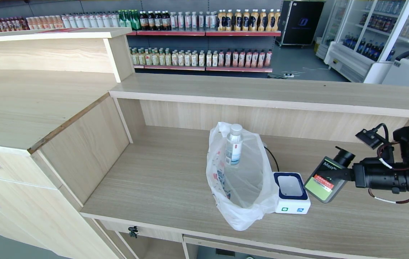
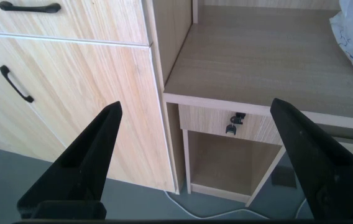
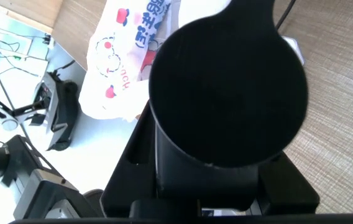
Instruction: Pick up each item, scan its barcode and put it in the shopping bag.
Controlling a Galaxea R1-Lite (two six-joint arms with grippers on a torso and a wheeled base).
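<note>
Flat black-capped bottle [image 1: 320, 187] in right gripper [image 1: 336, 175]; crinkly translucent bag [image 1: 242, 190].

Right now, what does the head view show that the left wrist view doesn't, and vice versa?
Head view: the scanner, a clear bottle upright in the shopping bag, and the right gripper holding a green bottle beside the scanner. Left wrist view: the left gripper, jaws open. Both: that bag, the wooden counter and the drawer lock under it.

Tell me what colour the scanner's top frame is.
Dark blue, on the white barcode scanner; clearest in the head view.
</note>
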